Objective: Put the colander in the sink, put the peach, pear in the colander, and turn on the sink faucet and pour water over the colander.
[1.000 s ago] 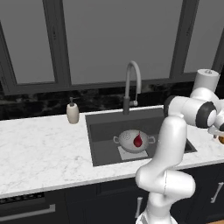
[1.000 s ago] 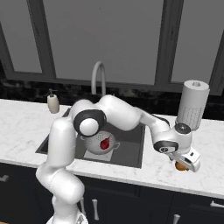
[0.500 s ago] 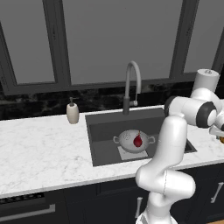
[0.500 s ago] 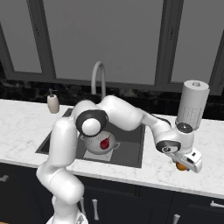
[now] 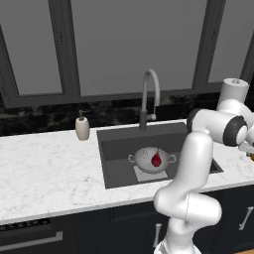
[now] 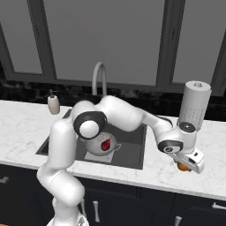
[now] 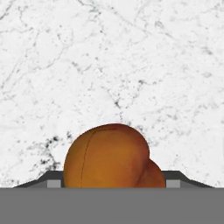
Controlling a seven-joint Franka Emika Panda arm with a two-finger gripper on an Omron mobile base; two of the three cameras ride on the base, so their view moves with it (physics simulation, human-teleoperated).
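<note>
The pale colander (image 5: pixel 147 155) (image 6: pixel 95 145) sits on the floor of the dark sink (image 5: pixel 116 149) (image 6: pixel 134 150), with the dark red pear (image 5: pixel 156 159) (image 6: pixel 105 144) inside it. The orange peach (image 7: pixel 109 157) (image 6: pixel 182 167) rests on the marble counter right of the sink. My gripper (image 6: pixel 187 165) (image 7: pixel 113 181) is down over it, and both fingertips (image 7: pixel 52 180) press its sides, so the gripper is shut on the peach. The grey gooseneck sink faucet (image 5: pixel 149 94) (image 6: pixel 99 77) stands behind the basin. No water runs from it.
A tall paper-towel roll (image 5: pixel 233 92) (image 6: pixel 195 106) stands just behind the gripper on the right counter. A beige soap bottle (image 5: pixel 82 128) (image 6: pixel 53 103) sits left of the sink. The counter's front edge is close to the peach.
The jaws have narrowed onto the peach. The arm has barely moved, and the colander and pear are where they were.
</note>
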